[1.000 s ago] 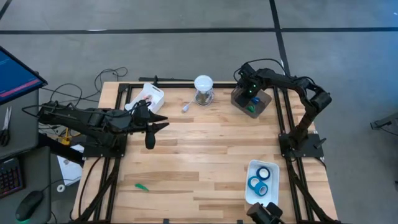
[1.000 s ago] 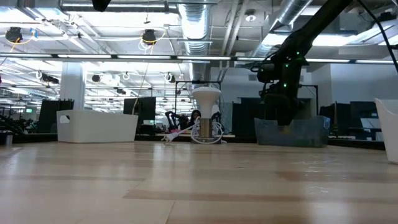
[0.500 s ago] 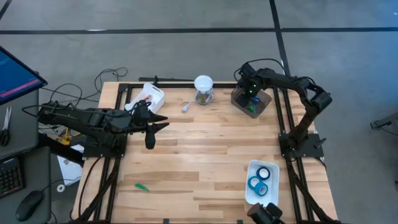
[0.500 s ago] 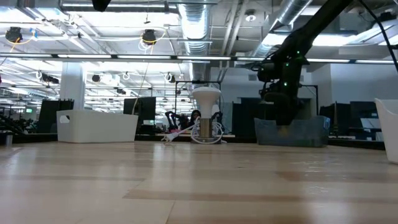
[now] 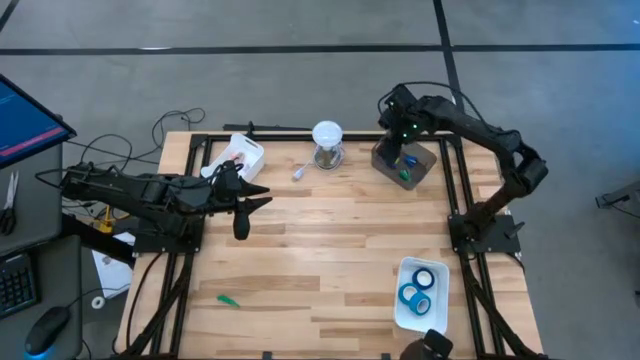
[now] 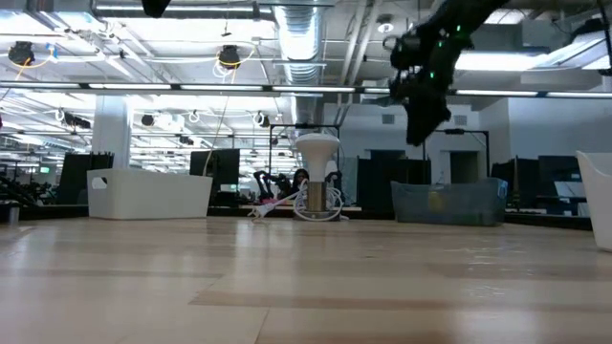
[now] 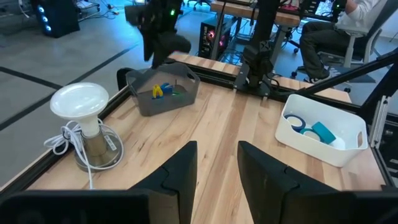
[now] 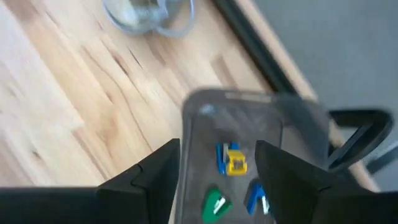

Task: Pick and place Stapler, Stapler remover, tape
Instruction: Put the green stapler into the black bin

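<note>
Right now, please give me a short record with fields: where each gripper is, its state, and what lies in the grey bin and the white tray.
right gripper: open, empty, raised above the grey bin
left gripper: waiting over the table's left part, holding nothing
grey bin: far right corner; holds small blue, yellow and green pieces
white tray: near right corner; holds blue tape rolls
white lamp: far middle, standing upright

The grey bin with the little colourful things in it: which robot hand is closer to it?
The right gripper is closer, open just above the grey bin. The left gripper waits across the table, near the white box at the far left.
</note>
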Motion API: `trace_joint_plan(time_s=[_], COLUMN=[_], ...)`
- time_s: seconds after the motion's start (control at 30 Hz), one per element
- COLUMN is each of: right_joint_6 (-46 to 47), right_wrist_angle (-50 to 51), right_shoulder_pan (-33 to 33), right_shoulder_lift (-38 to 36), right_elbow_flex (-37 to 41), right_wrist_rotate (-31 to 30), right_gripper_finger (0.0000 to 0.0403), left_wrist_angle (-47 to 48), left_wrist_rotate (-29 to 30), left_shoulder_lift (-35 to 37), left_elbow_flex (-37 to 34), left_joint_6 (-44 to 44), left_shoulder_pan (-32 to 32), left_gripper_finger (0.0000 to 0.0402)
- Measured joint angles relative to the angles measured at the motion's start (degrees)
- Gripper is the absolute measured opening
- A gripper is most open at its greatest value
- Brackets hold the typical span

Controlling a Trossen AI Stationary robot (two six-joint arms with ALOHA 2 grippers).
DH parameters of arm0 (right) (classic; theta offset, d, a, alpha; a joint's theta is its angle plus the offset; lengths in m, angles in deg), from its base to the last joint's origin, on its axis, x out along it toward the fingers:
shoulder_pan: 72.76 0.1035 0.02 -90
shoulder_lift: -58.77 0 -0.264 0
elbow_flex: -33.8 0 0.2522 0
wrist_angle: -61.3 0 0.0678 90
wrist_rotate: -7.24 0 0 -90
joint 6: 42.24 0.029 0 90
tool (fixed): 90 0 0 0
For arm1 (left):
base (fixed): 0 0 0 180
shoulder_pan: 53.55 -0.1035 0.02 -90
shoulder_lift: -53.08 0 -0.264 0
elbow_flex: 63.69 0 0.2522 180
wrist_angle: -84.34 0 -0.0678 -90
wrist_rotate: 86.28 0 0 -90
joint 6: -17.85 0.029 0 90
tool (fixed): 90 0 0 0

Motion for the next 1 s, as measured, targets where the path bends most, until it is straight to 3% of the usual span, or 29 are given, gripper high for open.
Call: trace_joint_plan(time_s=[0.4, 1.0], right_joint_6=[3.99, 9.05], right_wrist_angle=[-0.28, -2.08], right_shoulder_pan=[7.63, 21.09], right_shoulder_lift=[-6.04, -5.89], right_elbow_flex=[-6.55, -8.87], right_wrist_rotate=[-0.02, -0.20], right_gripper_finger=[0.0176, 0.0131], left_wrist_angle=[-0.02, -0.02], left_wrist_rotate=[-0.02, -0.02], left_shoulder_lift=[0.00, 0.00], left_elbow_flex=[0.00, 0.00], left_joint_6=[0.01, 0.10], left_shoulder_pan=[0.00, 0.01], left_gripper_finger=[0.0108, 0.0108])
